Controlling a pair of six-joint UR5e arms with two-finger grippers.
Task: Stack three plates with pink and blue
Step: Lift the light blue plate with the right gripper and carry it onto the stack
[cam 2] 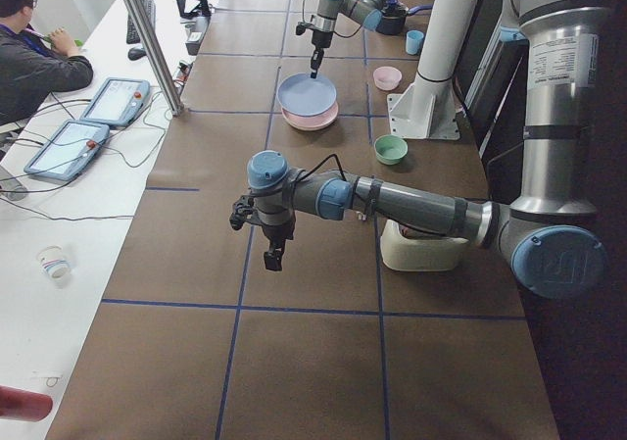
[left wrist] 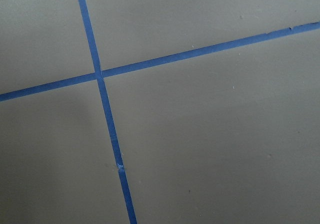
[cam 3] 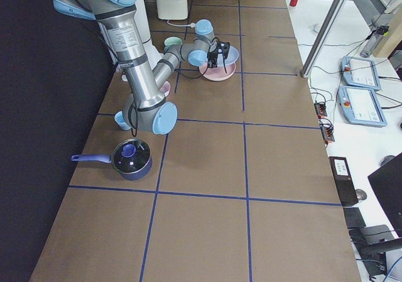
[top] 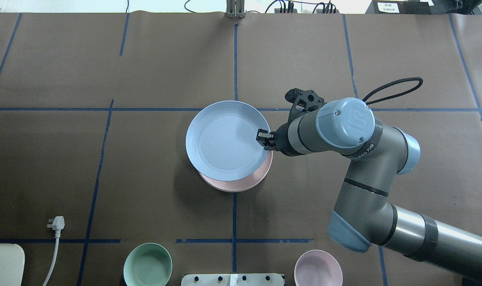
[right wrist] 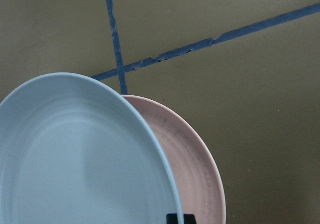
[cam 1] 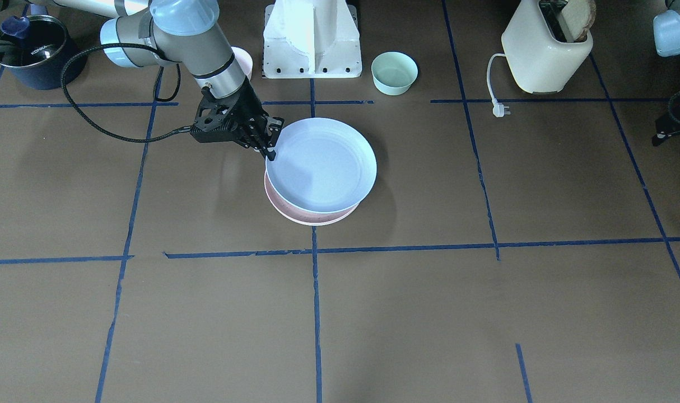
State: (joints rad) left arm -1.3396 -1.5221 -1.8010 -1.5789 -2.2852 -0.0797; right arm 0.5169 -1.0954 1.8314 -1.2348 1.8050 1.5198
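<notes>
Blue plate [cam 1: 323, 165] hangs from the right tool [cam 1: 267, 146], whose fingers are closed on the rim edge on the robot's right, one inside the lip and one outside. Gripping at the edge leaves the plate's underside free, so it can be set flat onto another plate. It sits over the pink plate [cam 1: 312, 217] but not squarely. In the overhead view a crescent of pink shows on the robot's side, but I judge it can be released from here. Whether the two plates touch I cannot tell, though the shadow thrown beside them suggests the blue one is raised. No cream-yellow plate shows, and whether one lies hidden under the pink I cannot say.

Nearby on the worktop [cam 1: 485, 313], well apart from the stack, stand a mint-green bowl [cam 1: 395, 73] and a small pink bowl [top: 318, 268] by the robot's base. Farther off are a toaster [cam 1: 544, 50] with its loose plug [cam 1: 501, 111] and a dark pot [cam 1: 32, 53]. None of these crowds the placing spot. The left tool [cam 2: 274, 259] hovers over bare worktop far away, and it stands open, though I cannot tell how wide.
</notes>
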